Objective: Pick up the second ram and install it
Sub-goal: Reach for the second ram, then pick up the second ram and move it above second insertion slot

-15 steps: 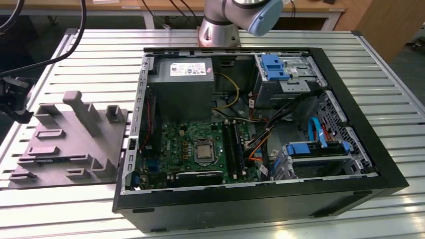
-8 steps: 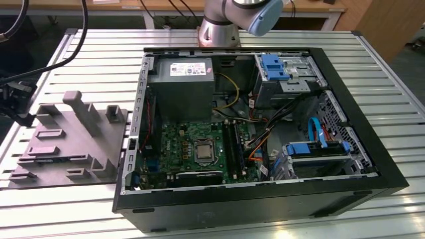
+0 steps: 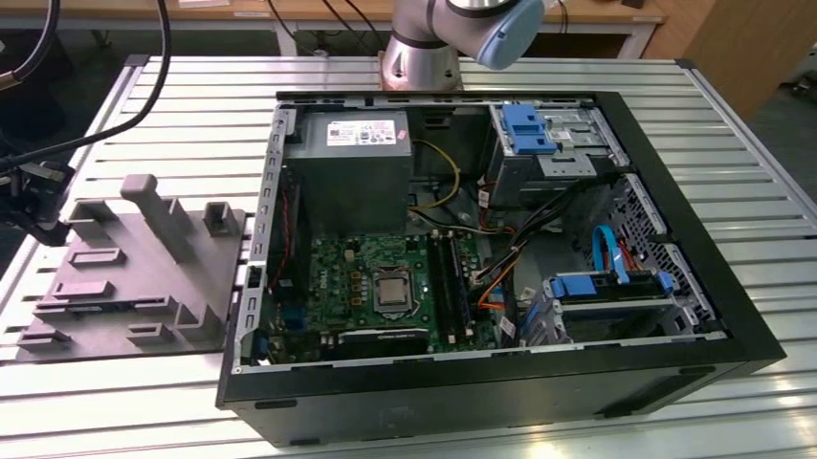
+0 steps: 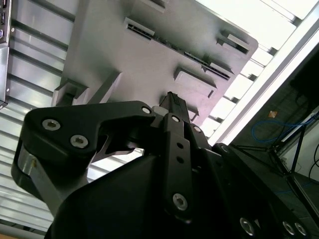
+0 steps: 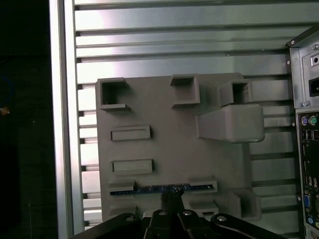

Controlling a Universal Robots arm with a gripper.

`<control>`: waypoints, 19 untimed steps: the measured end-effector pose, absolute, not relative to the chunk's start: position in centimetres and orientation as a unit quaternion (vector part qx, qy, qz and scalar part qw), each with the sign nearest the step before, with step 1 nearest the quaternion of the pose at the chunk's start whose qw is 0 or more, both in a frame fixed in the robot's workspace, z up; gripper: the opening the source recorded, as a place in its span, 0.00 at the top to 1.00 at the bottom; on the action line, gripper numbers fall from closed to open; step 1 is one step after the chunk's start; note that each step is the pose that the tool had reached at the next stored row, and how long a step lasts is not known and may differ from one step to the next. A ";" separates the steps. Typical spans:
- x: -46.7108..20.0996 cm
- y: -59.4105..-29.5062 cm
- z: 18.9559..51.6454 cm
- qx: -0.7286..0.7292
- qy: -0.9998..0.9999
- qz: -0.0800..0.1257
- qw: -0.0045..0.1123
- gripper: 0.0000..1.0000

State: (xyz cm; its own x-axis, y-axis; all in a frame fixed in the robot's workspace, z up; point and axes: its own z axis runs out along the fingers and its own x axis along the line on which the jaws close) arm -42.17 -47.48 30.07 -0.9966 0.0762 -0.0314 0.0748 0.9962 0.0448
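The second ram is a thin blue-green strip standing on edge between two low blocks of the grey fixture tray. The exterior view shows the ram near the tray's front edge, and the second wrist view shows it as a dark line on the tray. My gripper hovers well above the tray, roughly over the ram's middle and apart from it. Its fingers look shut with nothing between them. In the exterior view the gripper is a dark shape at the left edge.
The open computer case lies on the slatted metal table at the exterior view's right of the tray. Inside it are the motherboard with black memory slots, a grey power supply and blue drive brackets. Tall tray blocks rise beside the ram.
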 end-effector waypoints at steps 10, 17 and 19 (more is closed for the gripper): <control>-42.2 -47.5 30.0 0.038 0.999 0.022 0.017 0.90; -42.2 -47.5 29.9 0.026 0.999 0.022 0.016 0.90; -42.2 -47.5 29.9 0.008 1.000 0.022 0.016 0.90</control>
